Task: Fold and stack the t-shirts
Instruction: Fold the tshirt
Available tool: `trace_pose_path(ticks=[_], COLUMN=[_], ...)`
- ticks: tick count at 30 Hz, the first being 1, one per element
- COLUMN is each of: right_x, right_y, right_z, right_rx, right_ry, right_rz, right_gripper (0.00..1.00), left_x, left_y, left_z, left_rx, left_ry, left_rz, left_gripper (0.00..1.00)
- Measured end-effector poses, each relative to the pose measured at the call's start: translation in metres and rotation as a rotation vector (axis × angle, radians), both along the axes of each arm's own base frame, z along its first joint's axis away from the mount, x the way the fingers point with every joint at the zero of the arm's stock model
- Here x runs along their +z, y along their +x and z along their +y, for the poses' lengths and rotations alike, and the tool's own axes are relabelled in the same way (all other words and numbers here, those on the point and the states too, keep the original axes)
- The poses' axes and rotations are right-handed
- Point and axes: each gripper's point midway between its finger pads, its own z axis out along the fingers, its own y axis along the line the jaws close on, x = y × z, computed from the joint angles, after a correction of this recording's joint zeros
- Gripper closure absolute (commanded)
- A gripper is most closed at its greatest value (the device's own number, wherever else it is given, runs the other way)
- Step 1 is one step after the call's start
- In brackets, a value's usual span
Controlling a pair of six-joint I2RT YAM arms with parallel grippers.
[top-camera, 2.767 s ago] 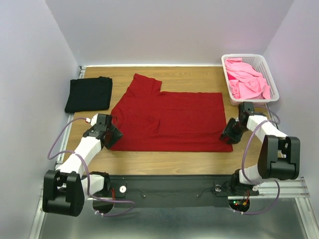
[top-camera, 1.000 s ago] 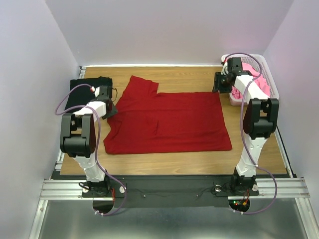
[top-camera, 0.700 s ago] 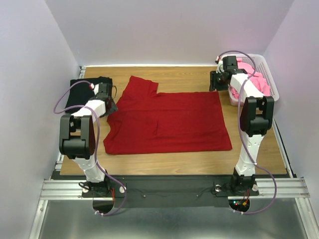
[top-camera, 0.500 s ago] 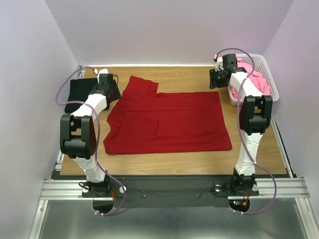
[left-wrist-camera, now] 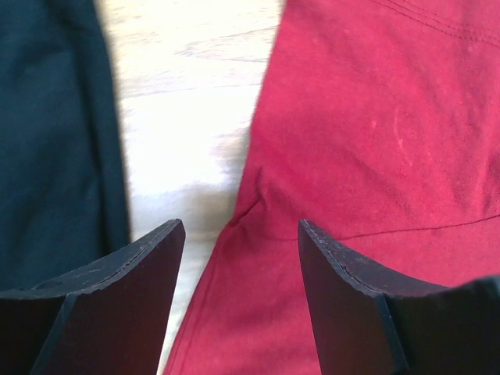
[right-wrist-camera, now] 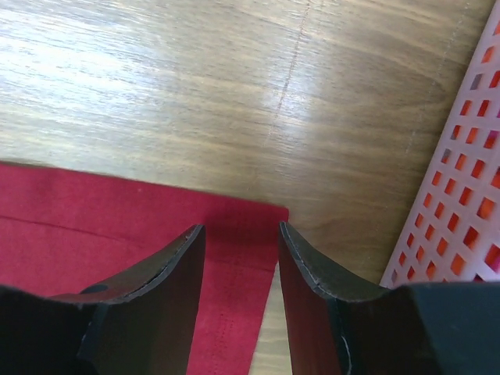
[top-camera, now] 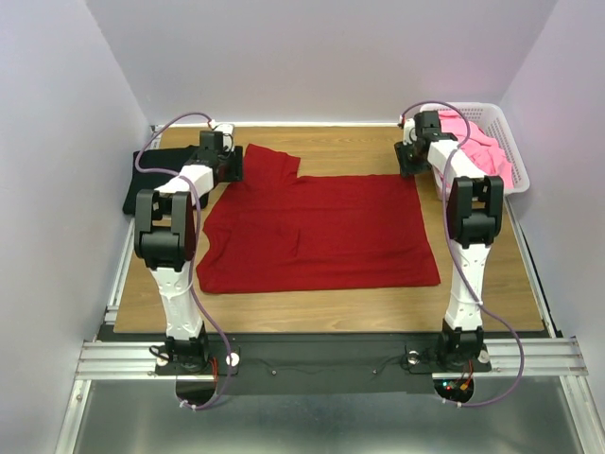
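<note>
At red t-shirt [top-camera: 321,227] edge: left claw [left-wrist-camera: 238,228], right claw [right-wrist-camera: 241,228], parted.

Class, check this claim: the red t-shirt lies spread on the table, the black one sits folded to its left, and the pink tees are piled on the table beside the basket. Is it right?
Not quite. The pink tees lie inside the white basket, not beside it, as the top view shows. The red t-shirt is spread on the table, and the black one sits folded to its left.

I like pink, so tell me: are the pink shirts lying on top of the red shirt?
No, the pink shirts sit inside the white basket at the far right, apart from the red shirt.
</note>
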Motion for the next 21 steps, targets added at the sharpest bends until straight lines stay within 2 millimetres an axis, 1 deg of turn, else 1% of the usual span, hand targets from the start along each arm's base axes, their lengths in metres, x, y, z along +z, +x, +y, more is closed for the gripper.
trace_pose_path(ticks=[2,4,10,17,18,20,21], right_x=[-0.003,-0.004,-0.011,-0.011,-0.011,-0.011,-0.012], right_y=[0.001,0.004,0.007,0.009,0.009,0.009,0.009], right_z=[-0.004,-0.007,-0.014,-0.018,-0.018,-0.017,-0.017], right_rx=[-0.01,-0.018,-0.036,-0.05,-0.049,-0.048,-0.045], right_ry=[-0.02,-0.035,-0.072,-0.094,-0.093,-0.091,-0.09], right_rz=[0.003,0.0,0.004,-0.004,-0.004,-0.004,-0.005], right_gripper=[0.52,0.52,0.52,0.53,0.59,0.67,0.74], left_x=[-0.002,0.001,0.015,0.017,0.017,0.017,0.017], left_y=[0.005,0.009,0.019,0.02,0.02,0.02,0.02], left_z=[-0.002,-0.003,-0.008,-0.01,-0.01,-0.011,-0.012], left_rx=[-0.025,-0.039,-0.073,-0.088,-0.09,-0.095,-0.098], left_ry=[0.006,0.01,0.01,0.012,0.013,0.016,0.018], left_rz=[-0.002,-0.014,-0.058,-0.064,-0.064,-0.065,-0.065], left_gripper=[0.29,0.29,0.29,0.29,0.29,0.29,0.29])
